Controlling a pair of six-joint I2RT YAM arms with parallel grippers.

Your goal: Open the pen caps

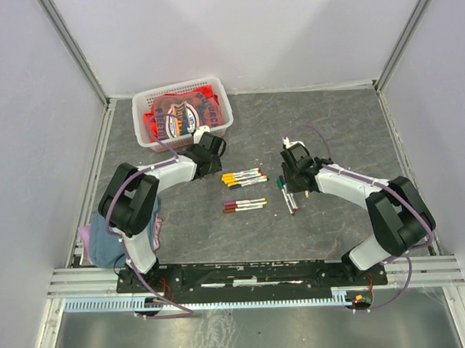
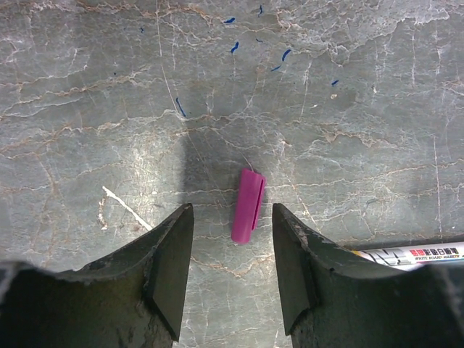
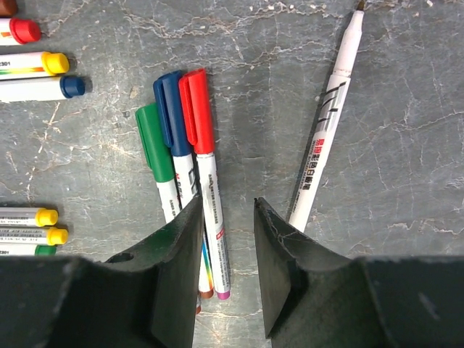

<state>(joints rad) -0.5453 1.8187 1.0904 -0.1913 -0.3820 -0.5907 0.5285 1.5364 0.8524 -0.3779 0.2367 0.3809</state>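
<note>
I see my left gripper [image 2: 232,214] with its fingers apart and a loose pink-purple cap [image 2: 248,205] lying on the table [image 2: 87,94] between them, touching neither. My right gripper [image 3: 228,206] is spread too, over pens wearing a green cap [image 3: 154,141], a blue cap [image 3: 169,105] and a red cap [image 3: 196,109], beside an uncapped pen [image 3: 328,127].

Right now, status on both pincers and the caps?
Left pincer open, empty, straddling loose pink cap. Right pincer open above capped red pen. Uncapped pen alongside. No obstruction seen.

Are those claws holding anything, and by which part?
Nothing. The left gripper is open over a loose pink cap on the table; the right gripper is open above capped pens.
</note>
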